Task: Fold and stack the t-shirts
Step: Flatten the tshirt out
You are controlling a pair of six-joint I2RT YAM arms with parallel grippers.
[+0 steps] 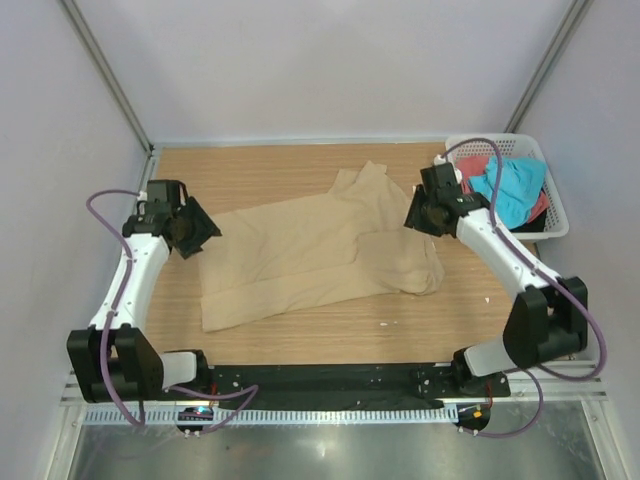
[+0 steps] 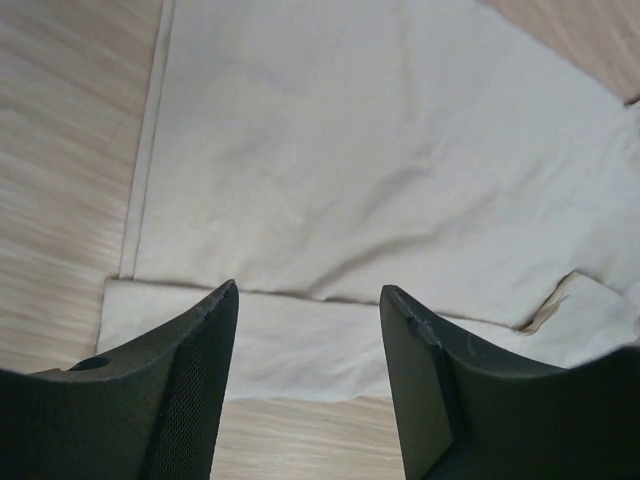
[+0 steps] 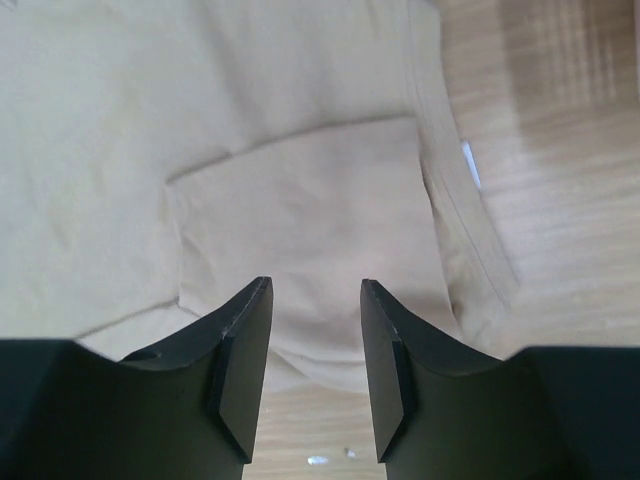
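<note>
The wood-grain desk (image 1: 290,165) carries a tan-beige t-shirt (image 1: 310,255) spread across its middle, lying flat with its near edge doubled over in a strip. A white lattice basket (image 1: 557,212) sits at the far right corner

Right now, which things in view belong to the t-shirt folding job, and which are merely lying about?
Belongs to the job:
tan-beige cloth t-shirt, spread out between the arms
crumpled turquoise t-shirt, waiting
coral-red t-shirt, bunched beside it

Just there:
white plastic lattice basket, holding the two coloured shirts
wooden tabletop
</note>
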